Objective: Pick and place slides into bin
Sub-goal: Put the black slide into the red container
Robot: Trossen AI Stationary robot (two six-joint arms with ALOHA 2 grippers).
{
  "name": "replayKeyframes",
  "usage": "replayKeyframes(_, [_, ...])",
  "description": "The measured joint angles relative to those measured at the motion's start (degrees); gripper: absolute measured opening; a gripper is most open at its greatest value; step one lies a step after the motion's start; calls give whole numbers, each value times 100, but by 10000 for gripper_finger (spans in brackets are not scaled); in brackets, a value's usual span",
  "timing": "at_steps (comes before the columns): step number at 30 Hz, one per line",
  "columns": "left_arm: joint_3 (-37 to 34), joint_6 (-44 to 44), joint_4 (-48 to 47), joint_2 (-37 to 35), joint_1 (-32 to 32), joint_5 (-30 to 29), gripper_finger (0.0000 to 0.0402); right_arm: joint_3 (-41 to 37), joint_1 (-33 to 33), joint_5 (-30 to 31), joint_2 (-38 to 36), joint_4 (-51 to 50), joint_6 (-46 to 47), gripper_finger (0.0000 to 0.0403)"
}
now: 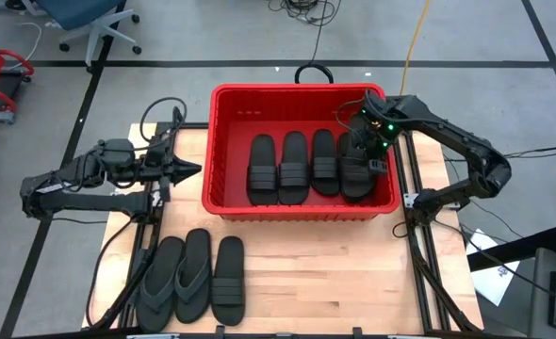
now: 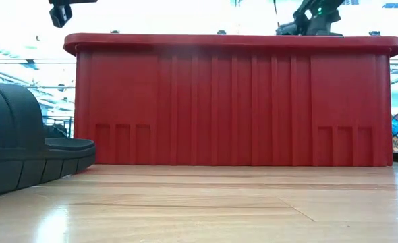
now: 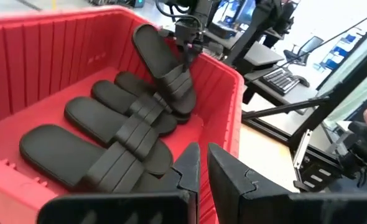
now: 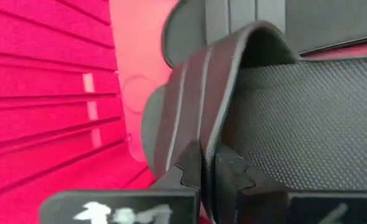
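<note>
The red bin [image 1: 302,91] stands at the table's far middle. Four black slides [image 1: 293,168] lie side by side on its floor. A fifth slide [image 1: 355,169] is at the bin's right wall, under my right gripper [image 1: 367,149], which is shut on it. In the left wrist view this slide [image 3: 162,65] stands tilted. My left gripper [image 1: 188,169] is shut and empty, level, just left of the bin's left wall. Two flip-flops [image 1: 177,275] and one band slide [image 1: 228,279] lie flat on the table near its front edge. My right gripper pinches the slide's ribbed band strap [image 4: 196,106] at its edge, one finger under the strap and one outside. The fingers come from above, pointing down. The slide is tilted, one end raised [image 3: 145,37], the other end low in the bin [image 3: 182,111].
The bin's near wall [image 2: 233,101] fills the low view, with one slide [image 2: 17,142] on the table at its left. Bare wooden table [image 1: 325,273] lies in front of the bin. Cables run along both table sides.
</note>
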Motion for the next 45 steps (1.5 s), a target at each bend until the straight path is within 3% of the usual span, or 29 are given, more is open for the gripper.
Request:
replayKeyframes(7, [0,-57,271,254,2,-7,26,2,-339,-6,386,290,-352,13])
replayKeyframes(11, [0,-173,432,305,1,1,26,-4,-442,109,422,538,-588,46])
replayKeyframes(18, [0,-197,490,296,2,4,26,-7,-441,961,409,697,-721,111])
replayKeyframes(23, [0,-226,490,286,0,273,26,-7,-440,1019,344,789,-622,142])
replayKeyframes(34, [0,-158,493,275,1,464,26,-13,-364,1036,-536,1179,-178,145])
replayKeyframes(39, [0,215,499,275,0,460,26,-13,-364,849,-999,2129,1076,144])
replayKeyframes(43, [0,654,601,275,2,499,26,-13,-363,-467,-1363,3325,2532,130])
replayKeyframes(45, [0,729,689,275,2,799,26,-13,-287,-1088,-1552,4002,3067,110])
